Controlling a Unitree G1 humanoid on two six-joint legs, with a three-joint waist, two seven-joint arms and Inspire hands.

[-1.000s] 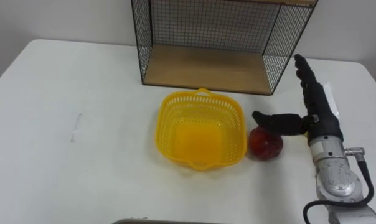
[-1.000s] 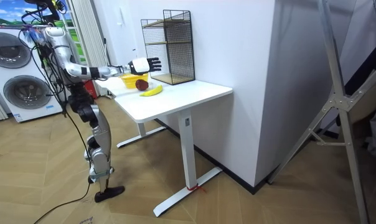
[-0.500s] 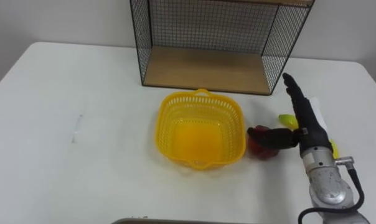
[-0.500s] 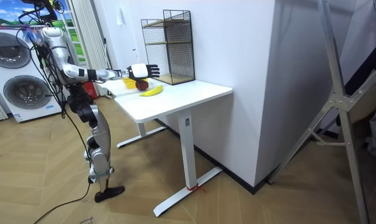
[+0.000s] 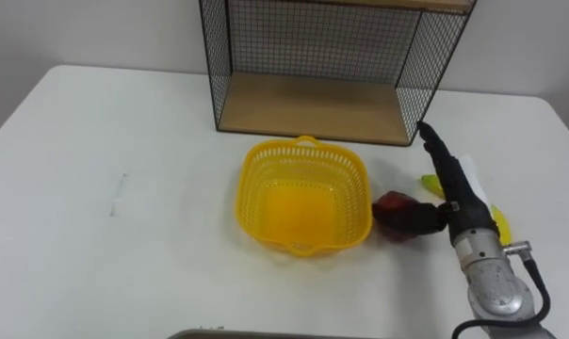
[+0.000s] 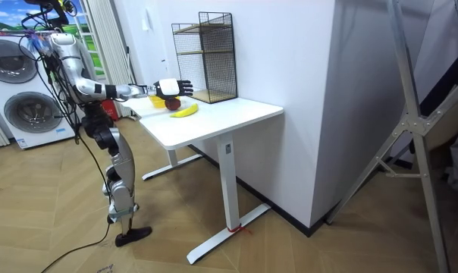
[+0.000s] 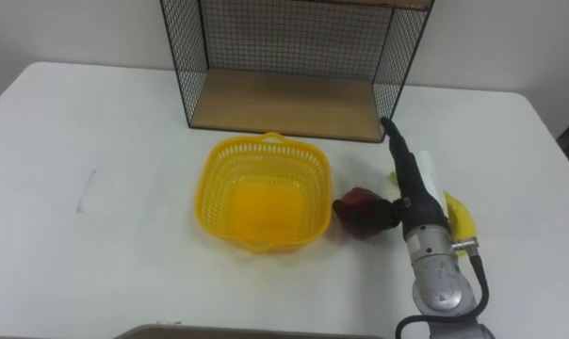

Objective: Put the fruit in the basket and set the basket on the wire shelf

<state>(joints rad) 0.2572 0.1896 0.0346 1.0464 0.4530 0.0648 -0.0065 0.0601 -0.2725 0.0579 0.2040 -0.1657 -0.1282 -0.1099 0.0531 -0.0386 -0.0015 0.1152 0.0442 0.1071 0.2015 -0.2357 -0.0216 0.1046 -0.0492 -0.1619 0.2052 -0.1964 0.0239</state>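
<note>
Left eye view. White table [image 5: 105, 141], pale wall behind it. Wire shelf [image 5: 313, 104] at the far edge: black mesh sides, wooden floor, open toward the robot. Yellow basket [image 5: 303, 143] stands upright on the table just in front of the shelf, apart from it. Dark red apple [image 5: 390, 209] lies on the table just beside the basket's right wall, outside it. Right hand [image 5: 462, 209] comes in from the lower right, seen edge-on. Its fingers [image 5: 435, 155] are straight and point toward the shelf's right front corner. Its thumb reaches left and lies against the apple. The hand is released, not closed round the fruit. Banana [image 5: 499, 224] lies on the table to the right of the hand and is mostly hidden by it. A green-yellow end shows just past the fingers.

Right eye view. Same layout. The apple sits between basket and hand, close to the basket wall; whether they touch I cannot tell. The banana's curved end shows more plainly to the right of the wrist.

Room view. Wood floor, white wall, washing machines [image 6: 24, 106] at the room view's left. The robot stands upright at the table's end nearest the machines, right arm stretched level over the tabletop. The hand is over the apple, fingers spread and straight. The banana lies on the room view's right of the apple, near the table's edge. The shelf stands by the wall in two tiers.
</note>
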